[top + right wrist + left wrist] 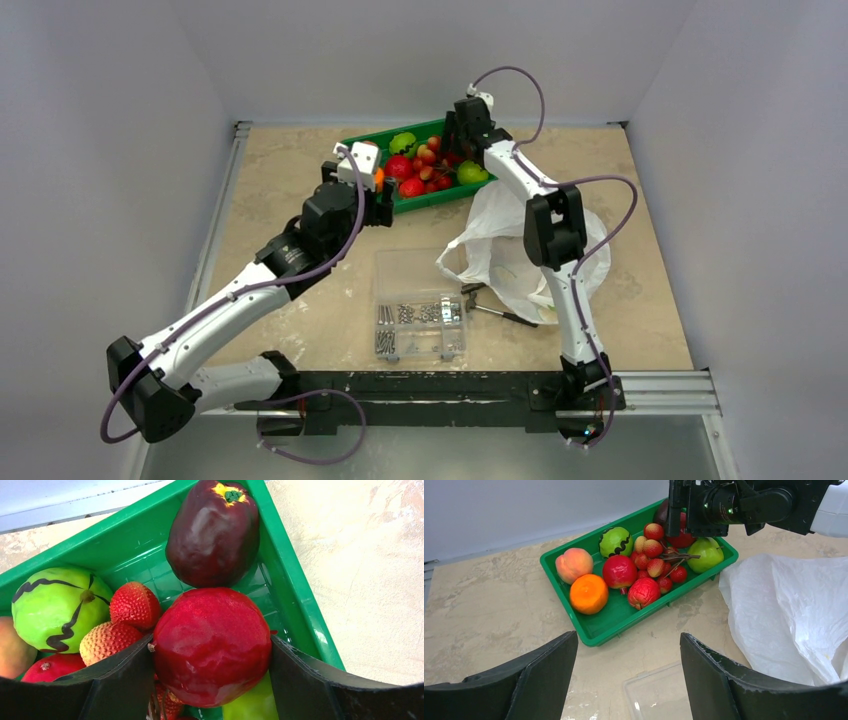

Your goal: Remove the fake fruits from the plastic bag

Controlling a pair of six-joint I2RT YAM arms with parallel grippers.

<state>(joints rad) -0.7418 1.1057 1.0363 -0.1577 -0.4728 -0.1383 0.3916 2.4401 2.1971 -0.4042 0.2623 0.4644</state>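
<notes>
The fake fruits (425,168) lie in a green tray (437,199) at the back of the table: red apples, a green apple, a peach and small red pieces. My right gripper (455,140) hangs over the tray's far right end. In the right wrist view it (211,639) is opening around a glossy red apple (212,665), one finger at each side, above a green apple. The plastic bag (510,250) lies crumpled and open right of centre. My left gripper (629,652) is open and empty, high over the table by the tray's near left end (378,200).
A dark maroon fruit (212,532) sits in the tray's far corner, with a plain orange fruit (589,594) at its near left end. A clear screw box (420,305) stands near the front centre, with a small tool (500,310) beside the bag.
</notes>
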